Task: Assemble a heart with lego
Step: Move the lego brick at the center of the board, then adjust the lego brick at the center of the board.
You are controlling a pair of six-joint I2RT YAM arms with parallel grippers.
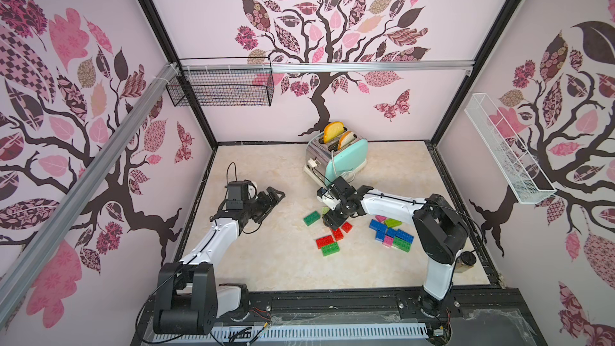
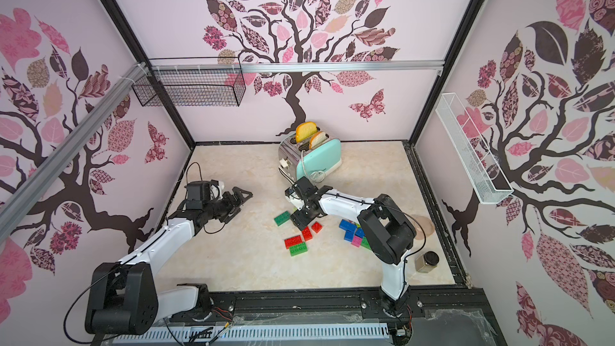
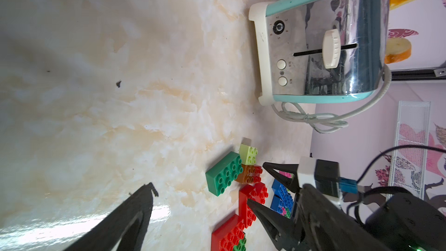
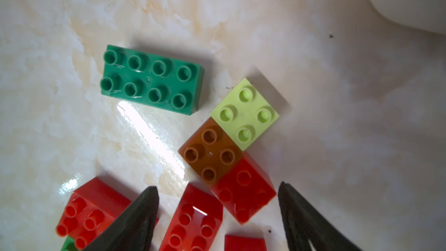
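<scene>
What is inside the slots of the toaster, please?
The toaster holds a taller bread slice and a shorter bread slice, tops sticking out. Their lower parts and the slot bottoms are hidden.

Two arms [image 1: 213,237]: white tubular links [image 1: 389,206] between bulky black joint housings [image 1: 439,231]

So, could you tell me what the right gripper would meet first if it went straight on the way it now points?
Probably the red square brick beside the brown brick, lying between the open fingertips of the right gripper. The longer red brick is close too, and depth is unclear.
</scene>
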